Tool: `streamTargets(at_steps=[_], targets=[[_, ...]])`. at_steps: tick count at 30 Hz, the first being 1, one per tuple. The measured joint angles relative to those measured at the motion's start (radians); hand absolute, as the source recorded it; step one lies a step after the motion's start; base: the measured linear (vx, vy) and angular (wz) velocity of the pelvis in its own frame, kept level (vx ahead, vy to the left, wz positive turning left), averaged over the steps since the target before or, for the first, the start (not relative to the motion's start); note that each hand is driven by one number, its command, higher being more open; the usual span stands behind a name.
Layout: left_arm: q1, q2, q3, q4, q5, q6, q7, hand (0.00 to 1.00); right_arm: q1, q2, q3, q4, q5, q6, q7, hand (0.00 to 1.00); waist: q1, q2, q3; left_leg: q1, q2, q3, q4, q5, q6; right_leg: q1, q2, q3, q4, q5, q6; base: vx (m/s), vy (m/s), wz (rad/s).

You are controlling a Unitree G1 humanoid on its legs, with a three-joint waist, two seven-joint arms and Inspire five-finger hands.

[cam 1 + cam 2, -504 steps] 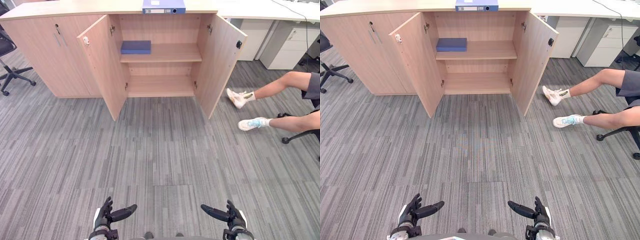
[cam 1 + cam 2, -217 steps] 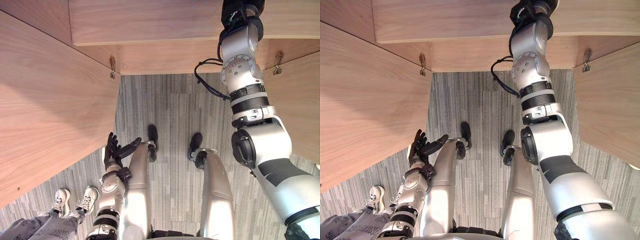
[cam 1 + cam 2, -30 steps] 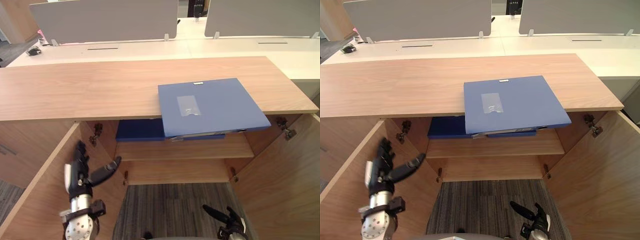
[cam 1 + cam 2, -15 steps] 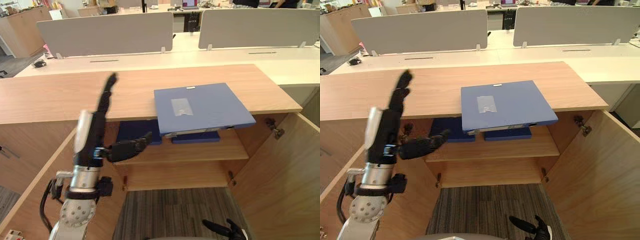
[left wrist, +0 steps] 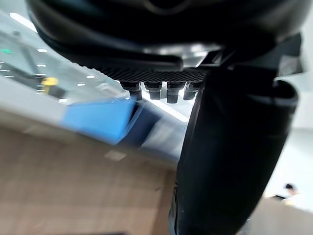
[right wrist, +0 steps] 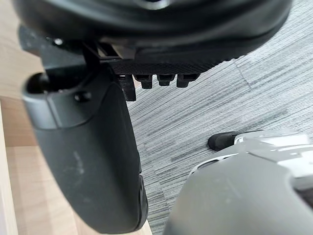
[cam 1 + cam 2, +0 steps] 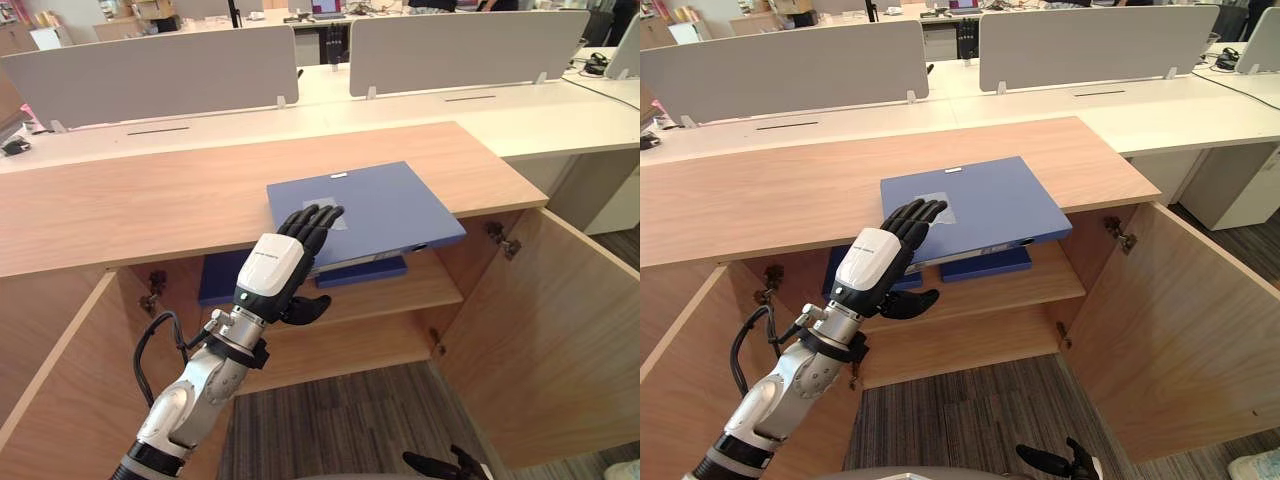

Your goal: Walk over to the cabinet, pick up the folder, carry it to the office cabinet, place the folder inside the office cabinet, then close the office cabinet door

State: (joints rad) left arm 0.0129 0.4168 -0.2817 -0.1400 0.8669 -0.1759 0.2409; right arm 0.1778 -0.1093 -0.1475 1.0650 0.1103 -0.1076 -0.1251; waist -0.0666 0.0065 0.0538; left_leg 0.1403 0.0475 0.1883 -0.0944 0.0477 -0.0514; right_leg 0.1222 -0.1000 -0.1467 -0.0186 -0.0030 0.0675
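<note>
Folder [image 7: 375, 205], blue, lies flat on the cabinet top [image 7: 130, 205], and its near edge hangs over the open doors. In the left eye view the left hand [image 7: 282, 262], which half a second ago stood raised with fingers pointing up, now reaches forward. Its straight fingers [image 7: 315, 220] are at the folder's near left corner, and the thumb is spread below the edge. I cannot tell if they touch. I judge the pickup is only beginning. In the right eye view the right hand [image 7: 1058, 462] hangs low, fingers relaxed. In the left wrist view the folder shows past straight fingertips. In the right wrist view straight fingertips point at grey carpet [image 6: 220, 98].
</note>
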Motion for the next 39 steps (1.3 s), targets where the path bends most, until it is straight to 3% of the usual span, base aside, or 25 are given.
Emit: streamTargets(at_steps=[7, 15, 22, 27, 29, 34, 39], targets=[[-0.056, -0.061, 0.033, 0.0, 0.079, 0.054, 0.046, 0.0, -0.011, 0.006, 0.008, -0.017, 0.001, 0.0, 0.009, 1.0, -0.002, -0.01, 0.006, 0.001, 0.005, 0.014, 0.0, -0.008, -0.008, 0.0, 0.007, 0.009, -0.017, 0.007, -0.001, 0.01, -0.013, -0.07], [-0.069, -0.093, 0.064, -0.076, 0.053, 0.025, 0.085, 0.0, -0.012, 0.005, 0.032, -0.042, 0.007, 0.0, 0.009, 1.0, -0.005, -0.01, 0.006, 0.002, 0.005, 0.037, 0.0, -0.017, -0.007, 0.001, 0.008, 0.03, -0.04, 0.018, 0.002, 0.01, -0.008, -0.09], [0.101, -0.176, 0.055, -0.272, -0.048, -0.019, 0.06, 0.0, 0.017, 0.046, 0.05, -0.242, 0.026, -0.003, -0.004, 1.0, -0.004, -0.011, 0.006, -0.01, 0.006, 0.065, 0.006, -0.024, -0.006, -0.023, 0.009, 0.063, -0.037, 0.024, 0.007, 0.01, -0.01, -0.12], [0.256, -0.243, 0.059, -0.429, -0.302, -0.082, -0.013, 0.0, 0.089, 0.109, 0.048, -0.641, 0.048, -0.02, -0.006, 1.0, -0.002, -0.011, 0.006, -0.015, 0.007, 0.068, 0.006, -0.027, -0.002, -0.032, 0.009, 0.068, -0.032, 0.024, 0.008, -0.01, -0.007, -0.01], [0.312, -0.25, 0.068, -0.476, -0.501, -0.098, -0.052, 0.0, 0.113, 0.121, 0.033, -0.822, 0.081, -0.042, -0.004, 1.0, -0.001, -0.01, 0.006, -0.015, 0.008, 0.068, 0.006, -0.028, -0.001, -0.032, 0.007, 0.068, -0.031, 0.024, 0.009, -0.02, -0.011, 0.0], [0.39, -0.275, 0.161, -0.511, -0.983, -0.101, -0.181, 0.0, 0.117, 0.109, -0.038, -1.162, 0.145, -0.083, 0.016, 1.0, 0.001, -0.012, 0.007, -0.019, 0.007, 0.07, 0.006, -0.028, 0.0, -0.038, 0.006, 0.07, -0.03, 0.024, 0.01, 0.0, 0.0, 0.0], [0.422, -0.266, 0.186, -0.519, -1.241, -0.077, -0.268, 0.0, 0.088, 0.025, -0.015, -1.388, 0.252, -0.095, 0.083, 1.0, 0.004, -0.013, 0.008, -0.028, 0.008, 0.075, 0.006, -0.029, 0.0, -0.05, 0.007, 0.077, -0.027, 0.025, 0.011, -0.01, -0.01, -0.03]])
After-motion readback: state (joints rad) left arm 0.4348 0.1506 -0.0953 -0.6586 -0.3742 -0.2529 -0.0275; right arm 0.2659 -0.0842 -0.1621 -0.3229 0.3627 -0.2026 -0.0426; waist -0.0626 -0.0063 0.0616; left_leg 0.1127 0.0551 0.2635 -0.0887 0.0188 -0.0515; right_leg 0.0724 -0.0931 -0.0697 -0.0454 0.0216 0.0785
